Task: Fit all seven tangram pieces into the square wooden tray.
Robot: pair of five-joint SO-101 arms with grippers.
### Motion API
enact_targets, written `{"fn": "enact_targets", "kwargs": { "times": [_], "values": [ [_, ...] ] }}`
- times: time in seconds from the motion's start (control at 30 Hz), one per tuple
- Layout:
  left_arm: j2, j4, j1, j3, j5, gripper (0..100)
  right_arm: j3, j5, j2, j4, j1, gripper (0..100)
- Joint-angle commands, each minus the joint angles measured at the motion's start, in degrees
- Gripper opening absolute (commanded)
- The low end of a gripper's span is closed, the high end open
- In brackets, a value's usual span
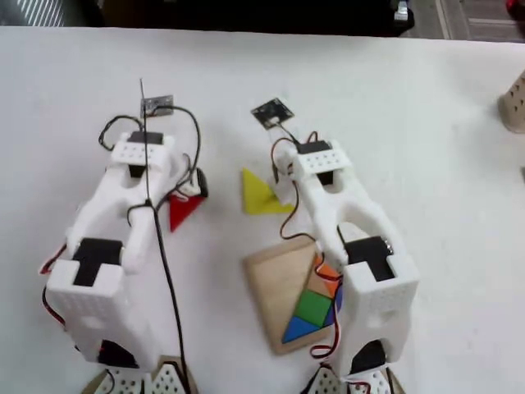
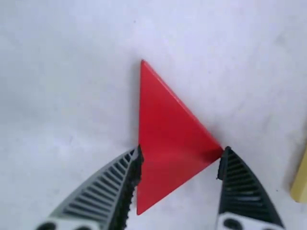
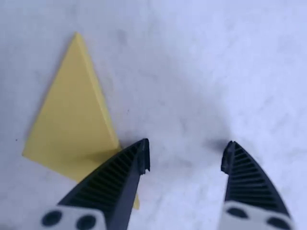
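A red triangle (image 2: 168, 139) lies flat on the white table, and my left gripper (image 2: 181, 153) is shut on it, one fingertip on its long straight edge and the other on its corner. From above, that red triangle (image 1: 184, 210) sits just to the right of the left arm. A yellow triangle (image 3: 72, 120) lies beside my right gripper (image 3: 186, 153), which is open over bare table; one finger overlaps the piece's corner. The square wooden tray (image 1: 275, 283) lies near the right arm's base and holds orange, green (image 1: 312, 306) and blue pieces, partly hidden by the arm.
Two small dark boards (image 1: 156, 105) (image 1: 272, 112) with cables lie beyond the arms. A tan object (image 1: 513, 103) stands at the far right edge. The yellow triangle (image 1: 261, 195) lies between the two arms, just beyond the tray.
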Motion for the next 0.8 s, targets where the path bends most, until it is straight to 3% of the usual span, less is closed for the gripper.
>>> {"fn": "enact_targets", "kwargs": {
  "times": [0.0,0.33,0.57,0.77],
  "values": [
    [-1.01,-0.53,-0.31,0.18,-0.26,26,-2.46,0.62,-0.48,-0.84,-0.48,24.1],
    [-1.54,-1.23,-0.22,-0.26,-4.13,27,-2.46,0.62,-0.48,-0.84,-0.48,24.1],
    [-1.01,5.27,1.98,-2.73,-7.03,48,-2.37,0.62,-0.48,-0.75,-0.48,24.1],
    [-1.01,3.34,1.10,-2.20,-2.81,50,-2.37,0.62,-0.48,-0.75,-0.48,24.1]
  ]
}}
